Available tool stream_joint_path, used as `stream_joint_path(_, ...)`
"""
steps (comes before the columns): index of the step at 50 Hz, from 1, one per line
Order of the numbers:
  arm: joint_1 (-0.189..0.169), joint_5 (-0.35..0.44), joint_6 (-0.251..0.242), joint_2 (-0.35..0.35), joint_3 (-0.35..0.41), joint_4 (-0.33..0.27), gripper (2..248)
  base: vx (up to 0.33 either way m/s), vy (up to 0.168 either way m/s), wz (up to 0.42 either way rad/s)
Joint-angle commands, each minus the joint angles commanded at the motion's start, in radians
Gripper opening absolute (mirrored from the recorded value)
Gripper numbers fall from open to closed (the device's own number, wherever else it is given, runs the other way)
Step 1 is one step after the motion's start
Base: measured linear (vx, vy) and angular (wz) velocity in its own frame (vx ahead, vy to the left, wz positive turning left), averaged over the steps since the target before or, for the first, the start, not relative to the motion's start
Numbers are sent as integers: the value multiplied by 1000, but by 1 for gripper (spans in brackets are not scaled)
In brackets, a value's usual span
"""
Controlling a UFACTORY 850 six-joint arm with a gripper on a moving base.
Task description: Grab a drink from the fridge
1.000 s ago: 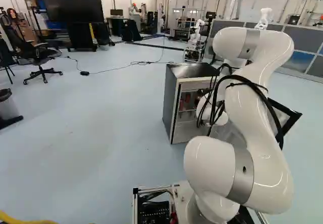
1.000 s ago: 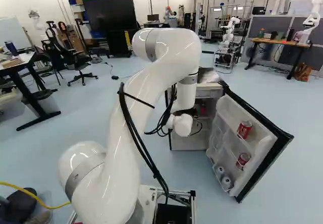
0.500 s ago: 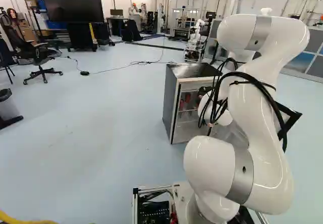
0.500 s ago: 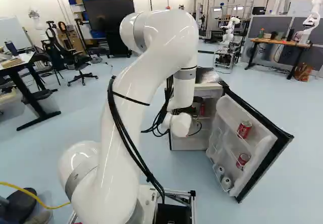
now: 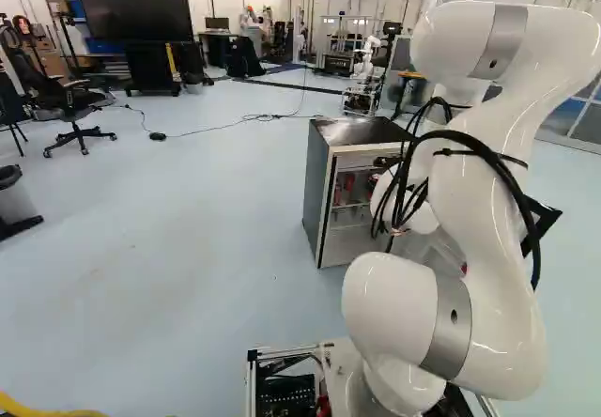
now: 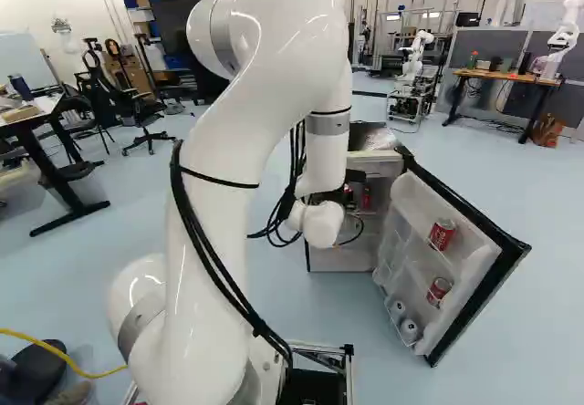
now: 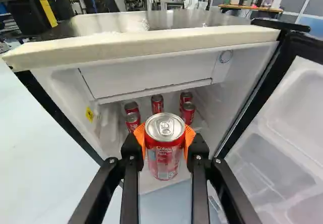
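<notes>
The claw [image 7: 164, 137] had the red drink can [image 7: 165, 151] pinched between its two orange pads [image 7: 141, 133], one at each side of it. The can stood upright there, just before the open front of the fridge [image 7: 136, 45], as far as I could judge. Beyond the claw, deeper inside, there were other cans [image 7: 157, 104], well apart from the held one. The fridge door [image 6: 470, 232] stood wide open to the right of the claw, with two more red cans [image 6: 442, 233] in its shelves.

The grabbing seemed to be done, and the step in hand was, in my judgement, the taking out. For this, it was good to hold the pressure firm but moderate, because a thin can could be dented, and with too little force it could slip down. The best way was straight back from the fridge, slowly, with the can level, until the claw was free of the opening. Only after this was a turn advisable, since an early swing to the right could strike the door. A lift too soon could also touch the front edge, and the loose cables [image 6: 224, 282] along the arm [image 6: 214, 186] needed some attention
</notes>
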Motion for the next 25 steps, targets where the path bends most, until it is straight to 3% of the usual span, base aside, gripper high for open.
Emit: stream_joint_path(25,0,0,0,80,29,0,95,0,0,0)
